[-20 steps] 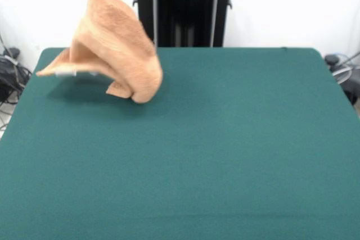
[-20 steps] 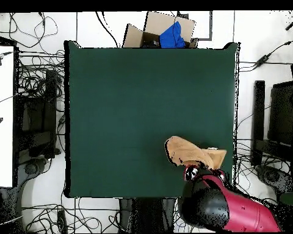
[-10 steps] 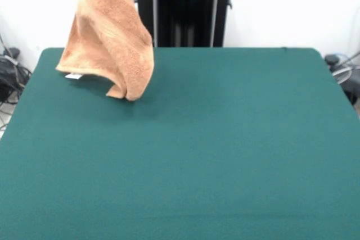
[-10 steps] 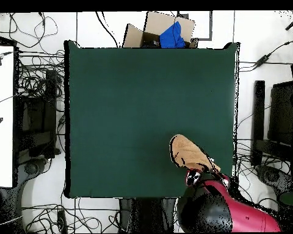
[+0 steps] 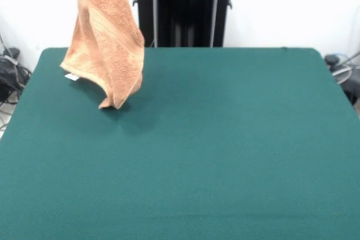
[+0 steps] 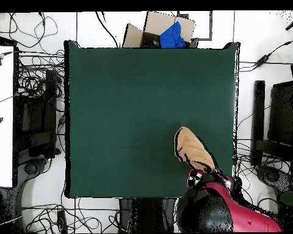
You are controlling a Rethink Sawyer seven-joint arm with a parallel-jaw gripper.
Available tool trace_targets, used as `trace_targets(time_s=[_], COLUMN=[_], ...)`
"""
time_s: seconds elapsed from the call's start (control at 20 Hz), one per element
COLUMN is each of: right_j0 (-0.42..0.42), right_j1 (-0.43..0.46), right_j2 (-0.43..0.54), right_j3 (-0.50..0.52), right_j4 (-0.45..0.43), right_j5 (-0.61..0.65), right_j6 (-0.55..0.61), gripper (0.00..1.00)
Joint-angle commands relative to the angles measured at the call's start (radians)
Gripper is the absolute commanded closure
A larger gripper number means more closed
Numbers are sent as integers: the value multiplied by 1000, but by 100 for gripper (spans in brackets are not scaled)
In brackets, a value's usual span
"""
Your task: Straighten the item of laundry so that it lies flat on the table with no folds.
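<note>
The item of laundry (image 5: 107, 37), a peach-orange terry towel, hangs folded over itself above the far left part of the green table (image 5: 225, 139). Its top runs out of the front view at the upper edge. A small white tag (image 5: 72, 77) shows at its left corner, and its lowest tip hangs close to the table surface. From overhead the towel (image 6: 193, 152) is a narrow strip near the table's (image 6: 124, 109) lower right corner. It leads to my gripper (image 6: 198, 177) at the end of the red arm, shut on the towel's top.
The black pedestal (image 5: 183, 9) stands behind the table's far edge. A cardboard box holding something blue (image 6: 164, 33) sits beyond the table's top edge in the overhead view. Cables lie on the floor all round, and a white desk (image 6: 1, 116) stands at the left.
The towel has been lifted off the table and now hangs longer and narrower. Its lower end has swung slightly left in the front view, and the spread left corner has dropped in.
</note>
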Motion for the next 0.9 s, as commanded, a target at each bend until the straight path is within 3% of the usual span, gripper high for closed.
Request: trace_targets(time_s=[0.05, 0.5, 0.9], right_j0=[11, 14, -10], right_j1=[-11, 45, 79], right_j2=[82, 67, 75], right_j3=[44, -18, -44], right_j4=[50, 52, 83], right_j5=[128, 134, 142], right_j6=[-123, -20, -7], gripper=[100, 100, 100])
